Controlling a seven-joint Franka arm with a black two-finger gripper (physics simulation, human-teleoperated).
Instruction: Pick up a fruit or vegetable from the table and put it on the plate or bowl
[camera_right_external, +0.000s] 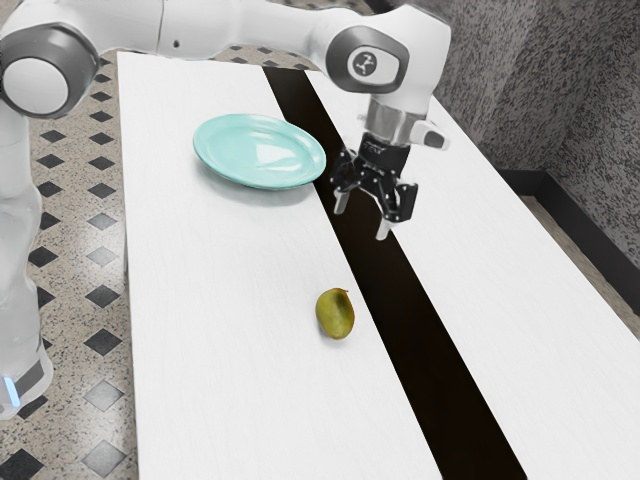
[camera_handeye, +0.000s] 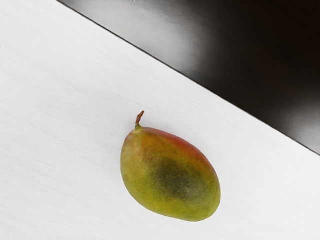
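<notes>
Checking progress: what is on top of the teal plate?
Nothing lies on the plate; its face is bare. The mango rests apart on the table. The table beneath the plate is hidden.

The arm (camera_right_external: 260, 30) reaches across and bends downward, its fingers (camera_right_external: 383, 227) spread apart.
</notes>
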